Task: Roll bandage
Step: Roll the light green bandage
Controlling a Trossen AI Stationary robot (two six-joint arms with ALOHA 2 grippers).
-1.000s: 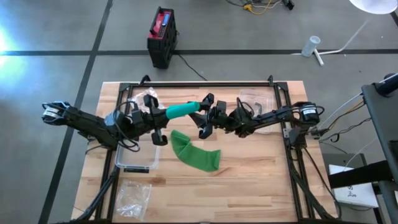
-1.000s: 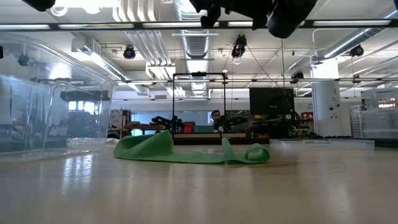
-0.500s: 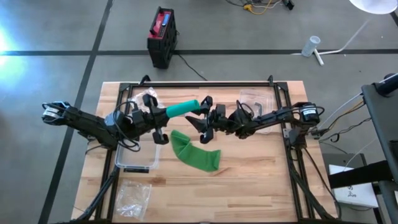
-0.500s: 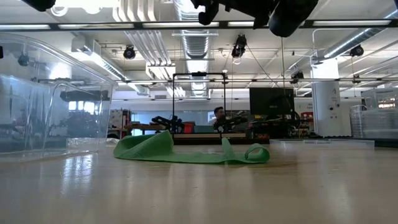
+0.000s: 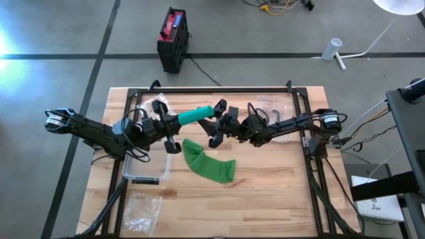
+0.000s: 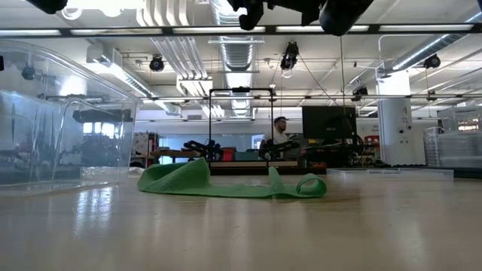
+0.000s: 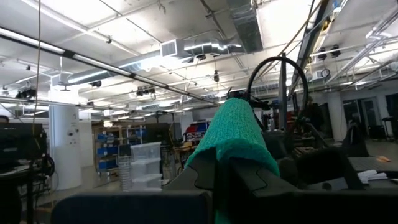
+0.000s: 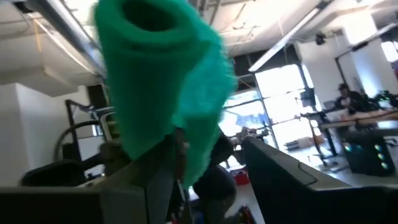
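High view. Wooden counter (image 5: pixel 265 192) in the frame's centre. Left end effector (image 5: pixel 174 121), left of centre, clamped tight on one end of a teal bandage roll (image 5: pixel 196 116), which runs up and to the right, raised off the counter. Right end effector (image 5: pixel 217 124), centre frame, at the roll's other end, fingers parted; whether they grip the roll cannot be told here. Loose green bandage (image 5: pixel 207 163) lies in a heap on the counter just below both end effectors. Clear plastic box (image 5: pixel 147 170) lower left of centre; clear plastic bag (image 5: pixel 141 209) at the counter's lower left corner. Black and red case (image 5: pixel 173 38) on the floor, top of frame.

Low view. Green bandage (image 6: pixel 230 184) lies flat and folded on the counter, mid-frame. Clear box (image 6: pixel 56 120) fills the left side. Dark arm parts hang at the top edge.

Left wrist view. Teal roll (image 7: pixel 231 143) stands up from between the dark fingers (image 7: pixel 200 177), centre frame.

Right wrist view. Teal roll's open end (image 8: pixel 163 81) at upper left, one finger (image 8: pixel 158 180) touching it, the other standing apart.
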